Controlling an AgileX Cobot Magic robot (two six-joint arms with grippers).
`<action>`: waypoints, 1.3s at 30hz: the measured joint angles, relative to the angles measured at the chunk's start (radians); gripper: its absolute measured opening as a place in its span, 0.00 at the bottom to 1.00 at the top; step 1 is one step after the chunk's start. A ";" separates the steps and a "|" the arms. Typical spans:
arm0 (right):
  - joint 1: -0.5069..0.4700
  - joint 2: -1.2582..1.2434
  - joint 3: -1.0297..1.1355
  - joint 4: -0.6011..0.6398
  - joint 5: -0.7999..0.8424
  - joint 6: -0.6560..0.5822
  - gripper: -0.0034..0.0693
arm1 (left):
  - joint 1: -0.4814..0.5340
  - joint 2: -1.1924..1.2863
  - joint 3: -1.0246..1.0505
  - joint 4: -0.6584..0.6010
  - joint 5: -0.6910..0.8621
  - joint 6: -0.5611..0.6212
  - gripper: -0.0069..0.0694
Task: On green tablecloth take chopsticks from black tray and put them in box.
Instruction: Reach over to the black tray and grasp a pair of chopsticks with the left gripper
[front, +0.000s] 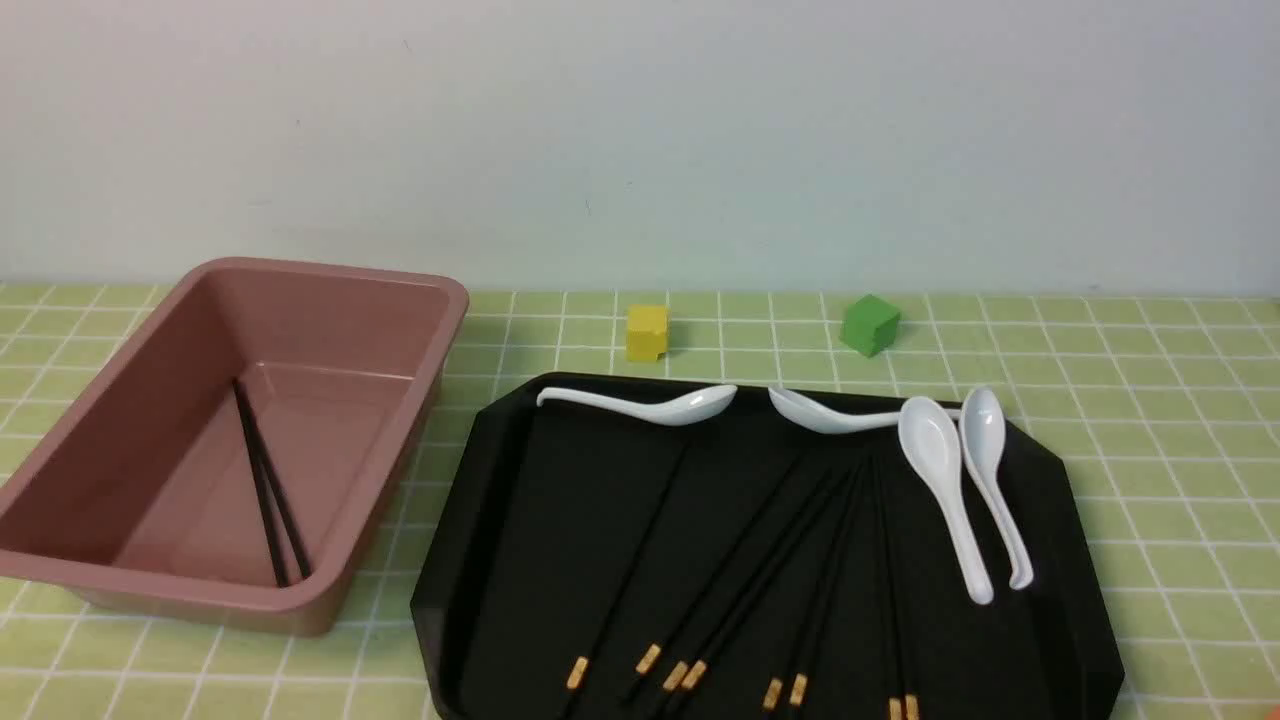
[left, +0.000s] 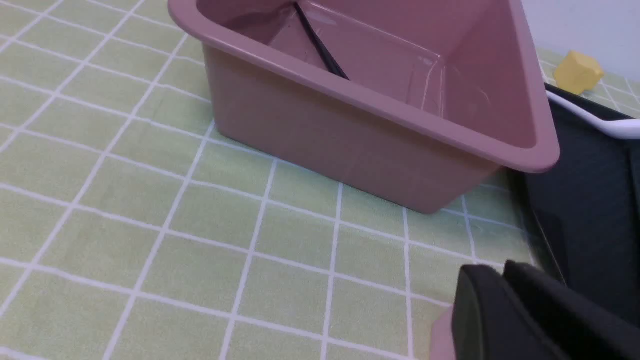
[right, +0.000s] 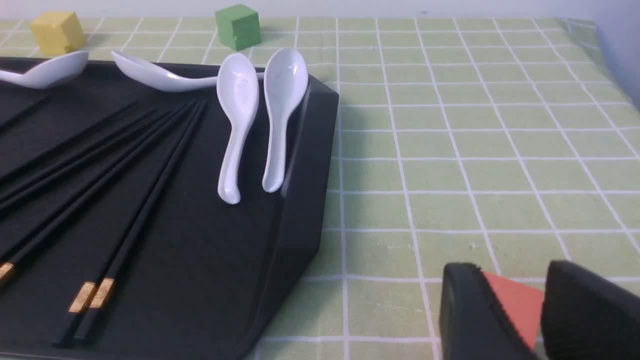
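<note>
Several black chopsticks (front: 775, 565) with golden bands fan out on the black tray (front: 470, 560), which lies on the green tablecloth (front: 1150, 420). Two more chopsticks (front: 258, 490) lie inside the pink-brown box (front: 90, 575) to the tray's left. Neither gripper shows in the front view. In the left wrist view my left gripper (left: 500, 267) is shut and empty, low over the cloth near a corner of the box (left: 350, 135), beside the tray's edge (left: 590, 200). In the right wrist view my right gripper (right: 515, 272) stands open over cloth, off the tray's rim (right: 300, 200), apart from the chopsticks (right: 145, 210).
White spoons (front: 945, 480) lie along the tray's far and right sides. A yellow cube (front: 647, 332) and a green cube (front: 870, 324) stand behind the tray. A flat orange-red patch (right: 515, 305) shows in the gap between the right fingers; I cannot tell what it is.
</note>
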 joint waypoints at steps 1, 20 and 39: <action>0.000 0.000 0.000 0.000 0.000 0.000 0.38 | 0.000 0.000 0.000 0.000 0.000 0.000 0.18; 0.000 0.000 0.000 -0.001 0.000 0.000 0.38 | 0.000 0.000 0.000 0.000 0.000 0.000 0.20; 0.000 0.000 0.000 0.000 0.000 0.000 0.38 | 0.000 0.000 0.000 -0.742 -0.108 -0.404 0.21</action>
